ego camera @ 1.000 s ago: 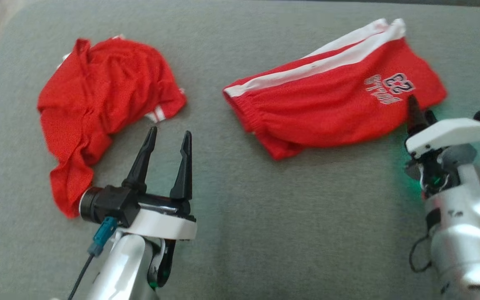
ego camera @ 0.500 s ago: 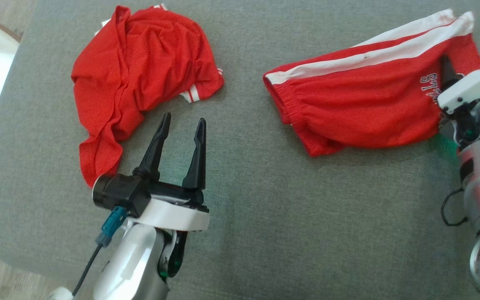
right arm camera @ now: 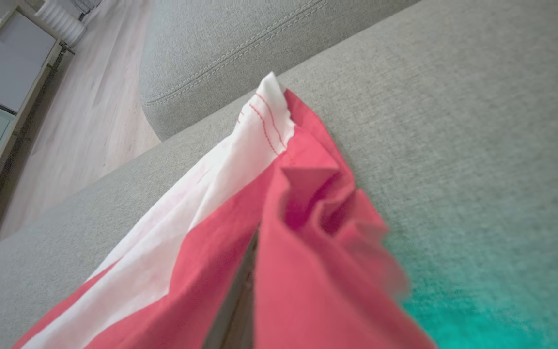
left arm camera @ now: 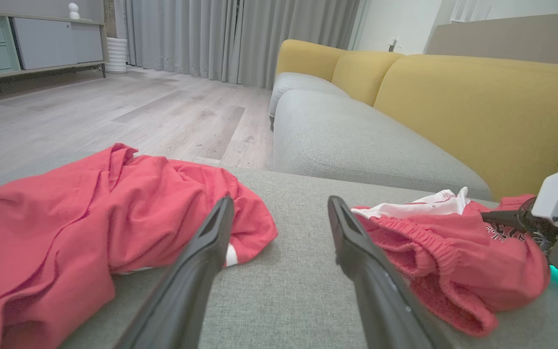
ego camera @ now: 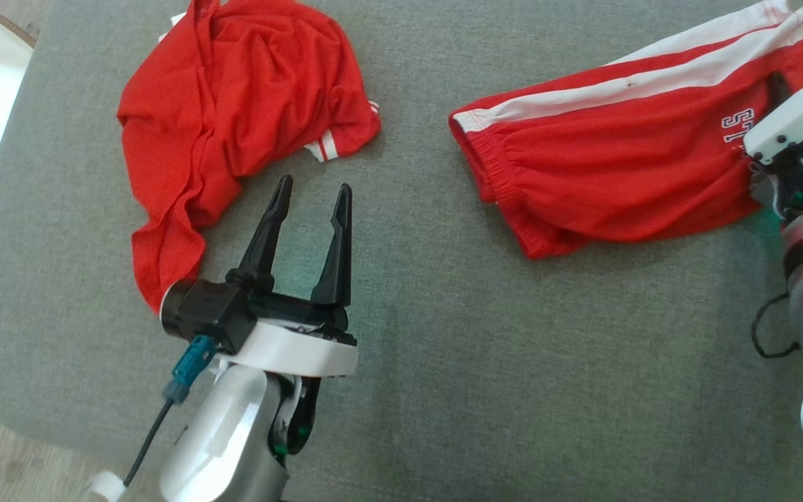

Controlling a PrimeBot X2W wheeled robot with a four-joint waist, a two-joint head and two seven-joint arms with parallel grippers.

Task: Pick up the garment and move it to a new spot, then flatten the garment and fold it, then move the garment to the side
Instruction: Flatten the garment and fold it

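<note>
Underneath, grey cushion (ego camera: pixel 443 383), yellow sofa (left arm camera: pixel 477 111) beyond; left hand (ego camera: pixel 314 185) agape, right hand (ego camera: pixel 778 87) tight on shorts (ego camera: pixel 603 160).

Shirt (ego camera: pixel 234 104) left on cushion (ego camera: pixel 513 362), shorts (ego camera: pixel 617 160) right.

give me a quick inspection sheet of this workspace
surface: grey cushion, bare between the garments
job's things: red shorts, striped white, lying right; red shirt, crumpled, lying left
clutter: nothing seen
grippers: left pincer open, holding nothing, beside the shirt; right pincer shut on the shorts' hem end
cables: black cable with teal plug at left arm; black loop at right arm
surroundings: yellow sofa, wood floor, grey curtains
</note>
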